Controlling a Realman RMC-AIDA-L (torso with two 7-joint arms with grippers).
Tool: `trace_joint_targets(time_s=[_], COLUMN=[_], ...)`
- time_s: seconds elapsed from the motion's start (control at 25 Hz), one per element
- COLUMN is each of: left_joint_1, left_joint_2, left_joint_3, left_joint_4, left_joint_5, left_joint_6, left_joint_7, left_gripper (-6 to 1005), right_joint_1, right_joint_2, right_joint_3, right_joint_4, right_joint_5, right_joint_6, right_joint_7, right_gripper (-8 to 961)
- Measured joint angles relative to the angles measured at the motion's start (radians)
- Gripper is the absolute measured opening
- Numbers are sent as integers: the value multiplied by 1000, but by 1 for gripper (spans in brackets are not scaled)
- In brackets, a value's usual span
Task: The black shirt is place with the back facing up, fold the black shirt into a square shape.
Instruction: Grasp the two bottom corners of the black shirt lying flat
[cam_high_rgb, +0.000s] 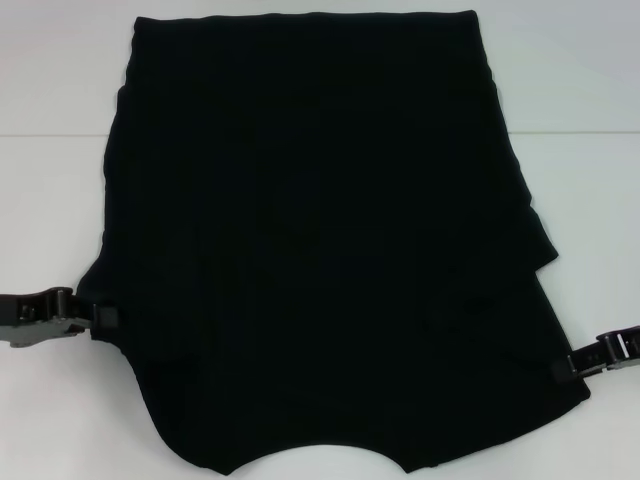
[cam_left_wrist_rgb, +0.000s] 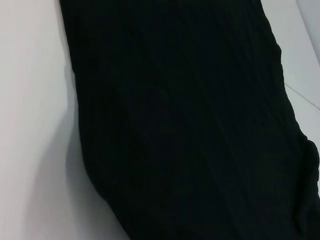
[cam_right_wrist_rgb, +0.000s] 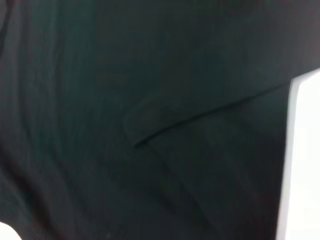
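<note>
Black soft cloth shirt (cam_high_rgb: 320, 240) lies narrowed, sides apparently folded in; you likely still owe the lengthwise fold. Left gripper (cam_high_rgb: 100, 318) and right gripper (cam_high_rgb: 562, 366) touch its edges, grip unclear.

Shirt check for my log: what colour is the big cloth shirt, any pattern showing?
The soft cloth shirt is plain black; no lettering shows. Clearest in the head view.
</note>
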Motion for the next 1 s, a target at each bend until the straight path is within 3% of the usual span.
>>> trace_joint_targets(time_s=[0.88, 1.0], left_joint_1=[-4, -5], left_joint_2=[10, 10], left_joint_3=[-3, -3], left_joint_4=[-24, -24], left_joint_5=[0, 0], left_joint_6=[-37, -37], left_joint_7=[0, -1], left_gripper=[39, 39], right_joint_1=[24, 24], right_joint_2=[30, 29], right_joint_3=[-9, -6], right_joint_4=[26, 22], right_joint_5=[8, 10], right_joint_6=[-7, -8], right_joint_7=[-1, 3], right_gripper=[484, 422])
